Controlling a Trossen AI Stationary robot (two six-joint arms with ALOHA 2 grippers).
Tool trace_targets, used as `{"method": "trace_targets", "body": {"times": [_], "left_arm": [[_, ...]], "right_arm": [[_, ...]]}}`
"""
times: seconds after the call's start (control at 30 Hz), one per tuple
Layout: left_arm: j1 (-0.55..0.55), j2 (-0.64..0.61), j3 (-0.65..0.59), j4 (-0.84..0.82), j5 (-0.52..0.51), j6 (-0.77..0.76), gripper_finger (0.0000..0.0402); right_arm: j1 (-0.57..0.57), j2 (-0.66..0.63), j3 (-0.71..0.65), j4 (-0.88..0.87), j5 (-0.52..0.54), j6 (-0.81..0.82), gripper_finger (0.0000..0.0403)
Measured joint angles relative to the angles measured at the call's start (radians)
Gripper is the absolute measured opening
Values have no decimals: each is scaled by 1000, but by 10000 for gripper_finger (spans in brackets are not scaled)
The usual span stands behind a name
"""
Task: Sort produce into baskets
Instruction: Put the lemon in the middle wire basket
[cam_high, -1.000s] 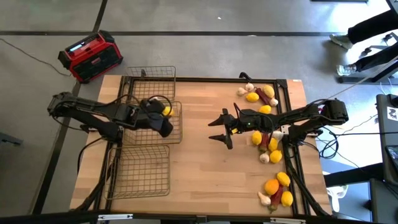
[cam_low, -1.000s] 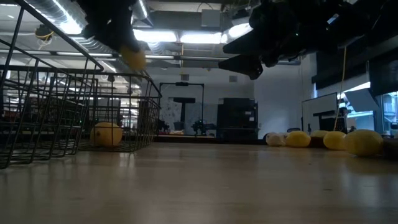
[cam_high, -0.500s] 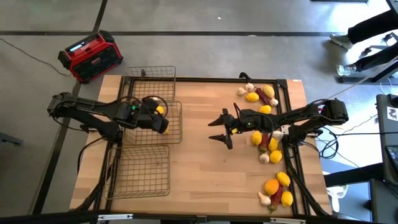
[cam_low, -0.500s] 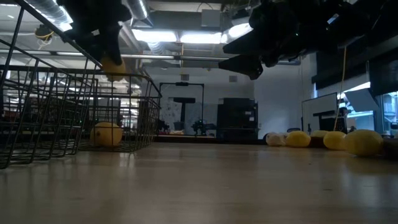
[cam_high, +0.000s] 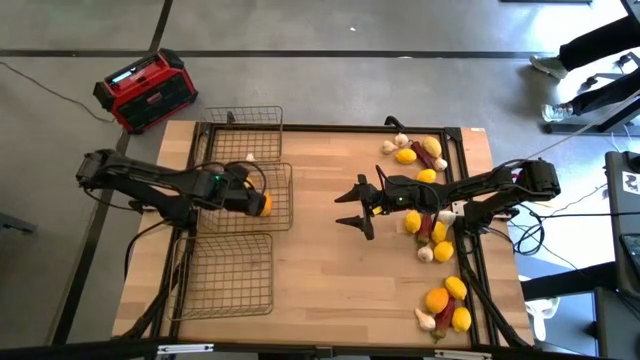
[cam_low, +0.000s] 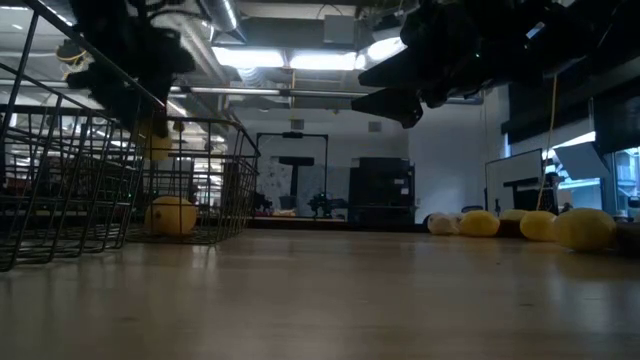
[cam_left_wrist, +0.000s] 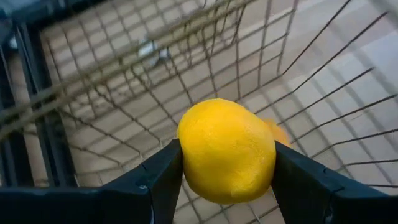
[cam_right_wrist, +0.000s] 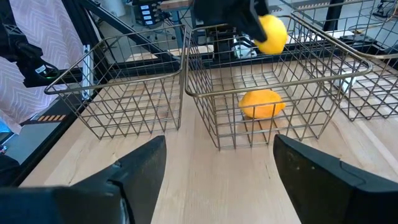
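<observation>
My left gripper (cam_high: 258, 203) hangs over the middle wire basket (cam_high: 282, 215), shut on a yellow lemon (cam_left_wrist: 227, 149); the right wrist view shows that lemon (cam_right_wrist: 272, 32) just above the basket's rim. A second lemon (cam_right_wrist: 262, 102) lies on this basket's floor. The far basket (cam_high: 240, 122) and the near basket (cam_high: 228, 275) flank it. My right gripper (cam_high: 350, 207) hovers open over the middle of the table, with nothing between its fingers. More produce (cam_high: 428, 165) lies in a row along the table's right side. My left gripper pinches the lemon between its two fingers (cam_left_wrist: 163, 177), one on each of two opposite sides (cam_left_wrist: 186, 158). The fingers slant down from the table's left side. The lemon hangs clear above the basket floor and touches no wire.
Lemons, garlic bulbs, chilies and an orange citrus (cam_high: 436, 298) lie along the right edge. A red-and-black box (cam_high: 145, 90) sits on the floor beyond the far left corner. A person's legs (cam_high: 600, 40) show at the far right. Bare wood lies between the baskets and my right gripper.
My left gripper has sunk with the lemon from above the middle basket's rim down toward its inside, tipping more steeply downward and rolling at the wrist. The lemon has stayed between the fingers.
</observation>
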Motion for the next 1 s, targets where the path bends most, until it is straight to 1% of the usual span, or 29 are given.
{"method": "trace_targets", "body": {"times": [0.1,0.37,0.57,0.77,0.93,1.0], "left_arm": [[0,0,-36,21,22,-28,211],[0,5,-141,146,66,-52,211],[7,10,-203,218,74,-60,211],[40,11,-258,298,83,-56,212],[68,10,-299,386,100,-10,212],[76,11,-302,390,110,2,212]], "right_arm": [[0,0,0,0,0,0,292],[0,0,0,0,9,0,292],[0,0,0,3,9,0,292],[0,0,0,3,10,0,292],[0,0,0,4,10,0,292],[0,0,0,4,10,0,292]]}}
